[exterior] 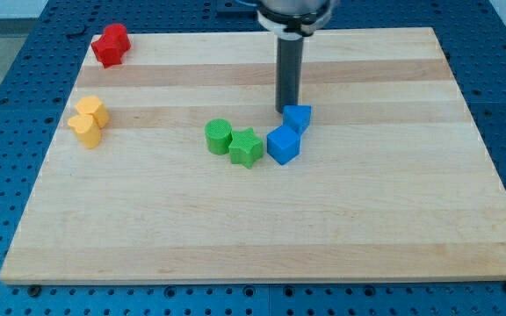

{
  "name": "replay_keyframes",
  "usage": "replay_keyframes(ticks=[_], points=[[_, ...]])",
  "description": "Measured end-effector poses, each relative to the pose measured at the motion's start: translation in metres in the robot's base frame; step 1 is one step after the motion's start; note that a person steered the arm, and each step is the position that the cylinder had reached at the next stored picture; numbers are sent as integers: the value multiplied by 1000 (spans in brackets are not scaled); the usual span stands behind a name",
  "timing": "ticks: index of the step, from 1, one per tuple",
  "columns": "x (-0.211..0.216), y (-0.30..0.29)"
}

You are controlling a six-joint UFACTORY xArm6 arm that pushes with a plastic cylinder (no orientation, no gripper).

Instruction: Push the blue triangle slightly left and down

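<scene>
Rod's tip [286, 110] sits at the blue triangle's [298, 118] upper-left edge, probably touching, holding nothing. Triangle is mid-board, just above the blue cube [283, 144], which blocks the down-left path; green star [246, 147] beside.

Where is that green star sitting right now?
The green star sits near the board's middle in the camera view, touching the green cylinder on its left, with a blue block just to its right.
</scene>
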State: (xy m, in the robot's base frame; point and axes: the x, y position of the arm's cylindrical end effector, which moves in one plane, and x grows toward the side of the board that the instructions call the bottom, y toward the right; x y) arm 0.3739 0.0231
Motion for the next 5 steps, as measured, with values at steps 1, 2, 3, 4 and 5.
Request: replay_keyframes(ticks=[1,2,3,4,5], points=[[1,-14],[4,-13],[12,-12],[18,-12],[21,-12]])
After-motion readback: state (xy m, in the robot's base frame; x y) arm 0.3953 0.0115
